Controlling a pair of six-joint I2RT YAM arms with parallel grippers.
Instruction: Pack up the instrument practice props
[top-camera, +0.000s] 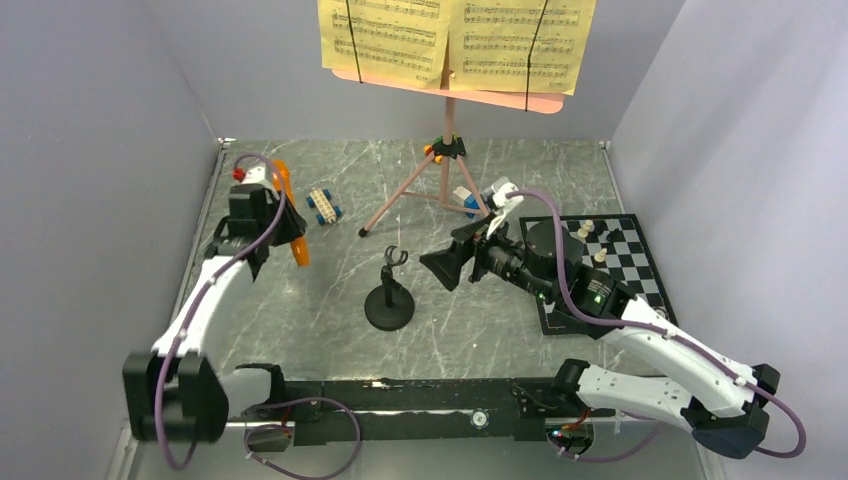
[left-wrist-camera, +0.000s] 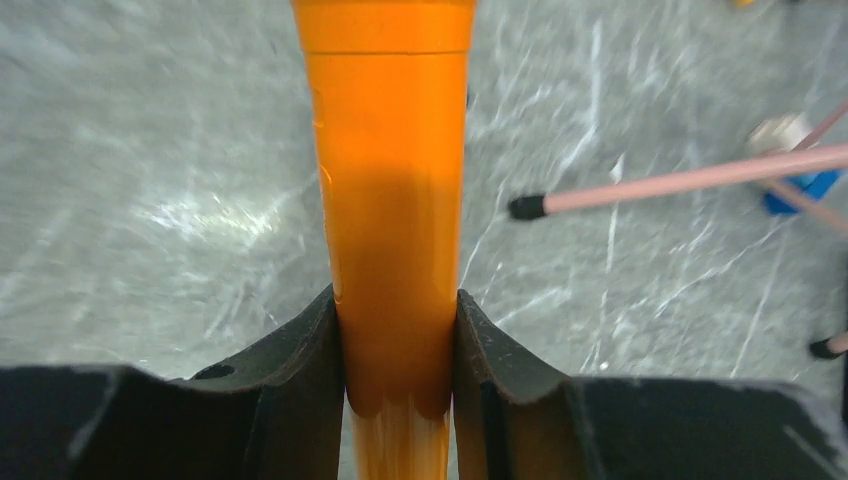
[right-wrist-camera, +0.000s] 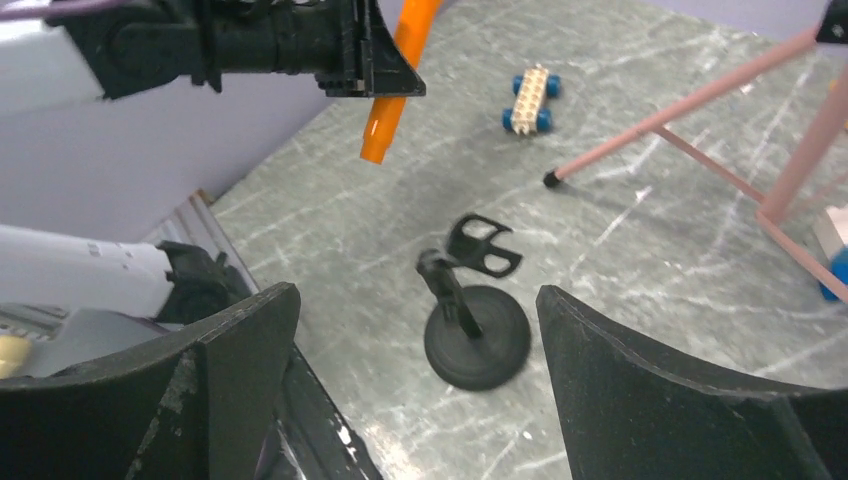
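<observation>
The orange microphone (left-wrist-camera: 395, 200) hangs above the left side of the table (top-camera: 320, 330), clamped between the fingers of the left gripper (left-wrist-camera: 396, 325). The black mic stand (top-camera: 389, 300) sits upright mid-table, near the right gripper (top-camera: 443, 268), whose fingers are spread wide and hold nothing.

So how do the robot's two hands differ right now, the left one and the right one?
The left gripper has its fingers shut on the orange microphone, which seems lifted off the table. The right gripper has its fingers spread wide and holds nothing. The left gripper is near the left wall, while the right gripper is nearer the middle, pointing toward the black mic stand. Both have two black fingers.
</observation>
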